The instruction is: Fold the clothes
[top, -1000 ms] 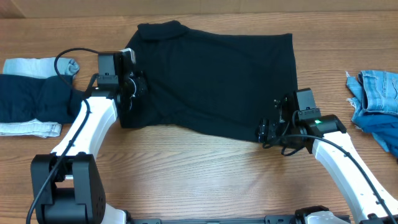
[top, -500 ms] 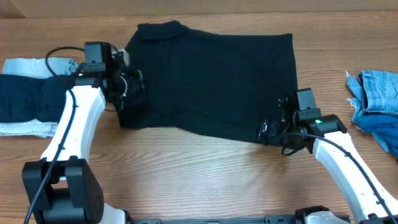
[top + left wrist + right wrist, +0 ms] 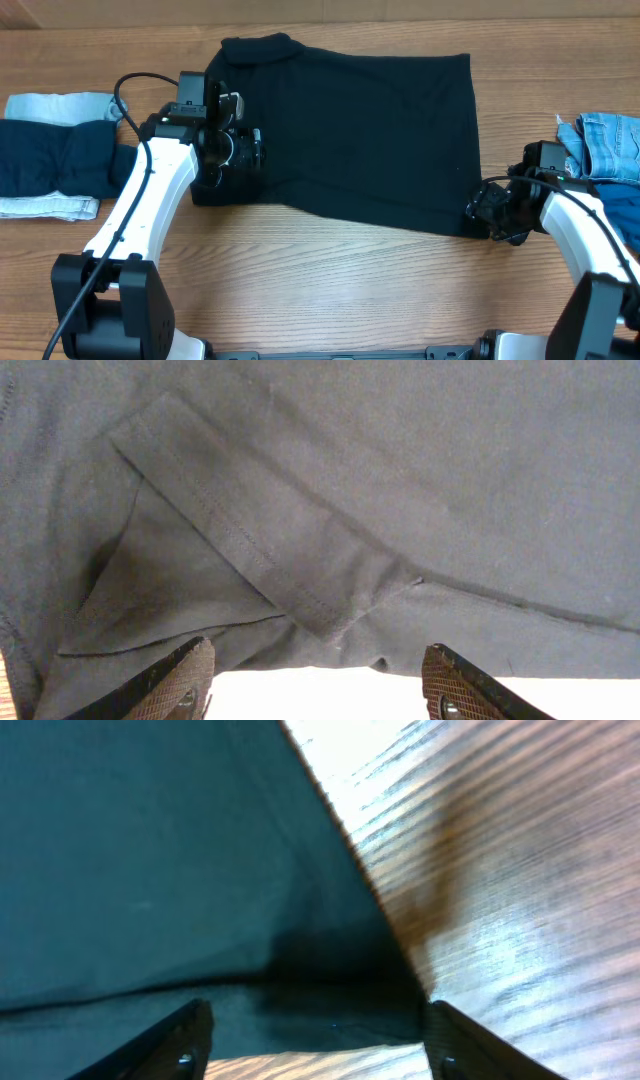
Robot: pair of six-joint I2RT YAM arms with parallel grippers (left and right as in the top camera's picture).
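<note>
2 grippers stood open, with nothing between their fingers. The left gripper (image 3: 245,150) hung over the folded sleeve (image 3: 270,550) at the left edge of the black garment (image 3: 350,130). This garment lay spread flat in the middle of the table (image 3: 320,290). The right gripper (image 3: 482,208) was at its lower right corner. A dark navy garment (image 3: 50,160) lay at the far left, and light-blue denim (image 3: 610,140) at the far right.

The denim pile (image 3: 608,140) runs off the overhead's right edge, the navy clothes (image 3: 50,160) off the left. The left gripper (image 3: 248,148) covers part of the black shirt (image 3: 360,130) there. Right wrist view's pretty blurry.
</note>
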